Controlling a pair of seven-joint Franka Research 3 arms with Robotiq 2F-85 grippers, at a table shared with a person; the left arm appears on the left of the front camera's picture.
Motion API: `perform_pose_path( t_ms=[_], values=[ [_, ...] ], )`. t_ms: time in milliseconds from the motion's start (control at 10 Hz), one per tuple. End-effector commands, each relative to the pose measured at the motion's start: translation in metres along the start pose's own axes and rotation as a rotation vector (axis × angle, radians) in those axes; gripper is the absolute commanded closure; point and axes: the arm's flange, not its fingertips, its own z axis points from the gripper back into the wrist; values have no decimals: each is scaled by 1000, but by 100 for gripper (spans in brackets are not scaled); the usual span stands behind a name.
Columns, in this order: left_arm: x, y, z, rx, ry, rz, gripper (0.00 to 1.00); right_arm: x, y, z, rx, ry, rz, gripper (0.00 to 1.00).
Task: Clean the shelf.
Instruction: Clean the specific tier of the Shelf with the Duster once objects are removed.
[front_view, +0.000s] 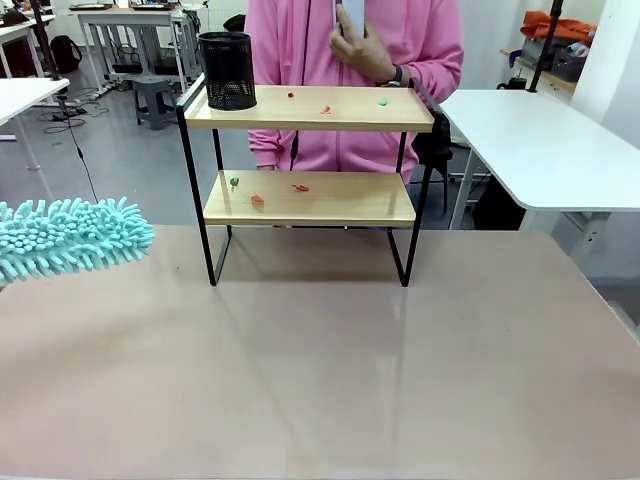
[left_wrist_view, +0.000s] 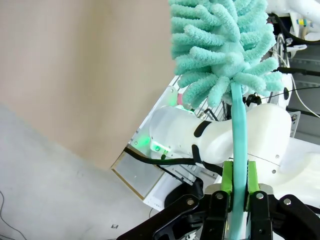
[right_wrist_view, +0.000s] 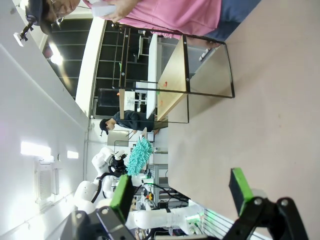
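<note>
The left gripper (left_wrist_view: 239, 197) is clamped on the handle of a teal duster (left_wrist_view: 225, 50), whose fluffy head is over the table's (front_view: 320, 380) left edge. The right gripper (right_wrist_view: 181, 189) gapes wide, empty. The shelf (front_view: 270, 110) stands far-middle on the table, its boards running left to right and its open front facing the robot.

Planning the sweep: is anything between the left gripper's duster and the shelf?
Nothing visible stands between the duster and the shelf; only a black mesh cup on the top board's left end would block a sweep there.
</note>
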Motion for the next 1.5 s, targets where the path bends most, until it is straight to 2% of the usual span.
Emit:
perform_pose_path(
  t_ms=[0,100,200,400,500,600,800,900,1100,1200,1300,1400],
  values=[
    [0,-9,3,-11,-24,0,100,3,1,-1,20,-14,26,0],
    [0,-9,3,-11,-24,0,100,3,1,-1,20,-14,26,0],
    [0,0,0,0,0,0,88,3,1,-1,20,-14,26,0],
    [-5,-20,0,47,7,-46,88,3,1,-1,20,-14,26,0],
    [-4,-22,-2,34,46,6,88,3,1,-1,20,-14,26,0],
    [-1,-10,2,24,-1,-17,88,3,1,-1,20,-14,26,0],
    [0,-15,1,36,11,-16,88,3,1,-1,20,-14,26,0],
    [3,-27,-5,69,9,-5,88,3,1,-1,20,-14,26,0],
    [9,-67,-37,156,200,-144,88,3,1,-1,20,-14,26,0],
    [19,-85,-57,200,272,-168,88,3,1,-1,20,-14,26,0],
    [33,-102,-78,259,294,-171,88,3,1,-1,20,-14,26,0],
    [49,-122,-98,295,261,-213,88,3,1,-1,20,-14,26,0]
  ],
)
